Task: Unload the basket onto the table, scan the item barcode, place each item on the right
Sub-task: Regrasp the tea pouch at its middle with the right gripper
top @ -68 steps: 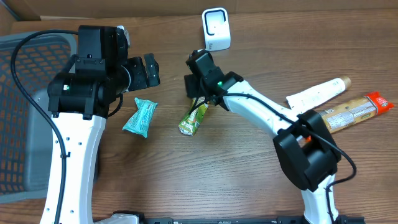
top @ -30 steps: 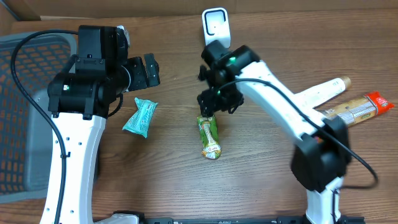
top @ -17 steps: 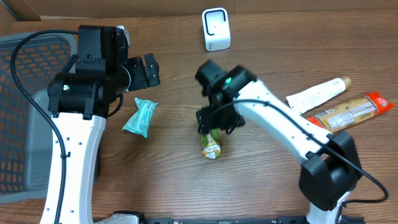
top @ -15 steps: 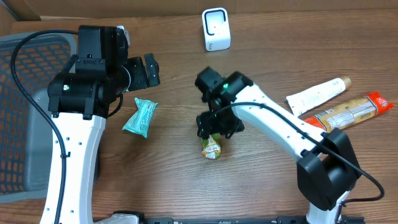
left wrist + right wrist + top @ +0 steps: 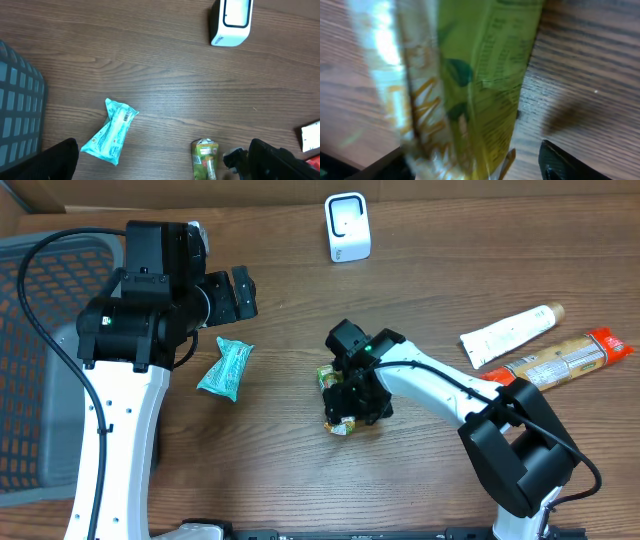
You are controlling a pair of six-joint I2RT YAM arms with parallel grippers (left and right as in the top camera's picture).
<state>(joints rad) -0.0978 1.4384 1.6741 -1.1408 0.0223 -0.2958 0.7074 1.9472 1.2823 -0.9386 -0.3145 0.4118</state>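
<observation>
Mid-table, R gripper (image 5: 355, 396) straddles green pouch (image 5: 340, 423), jaws apart

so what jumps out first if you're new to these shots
The right pincer, low at the middle of the table, its jaws open either side of a green pouch. Next, the white scanner standing at the far edge, and a teal packet lying left of the pouch, near the open left pincer.

L end effector (image 5: 238, 293) wide open, R end effector (image 5: 350, 395) low, jaws apart
</observation>
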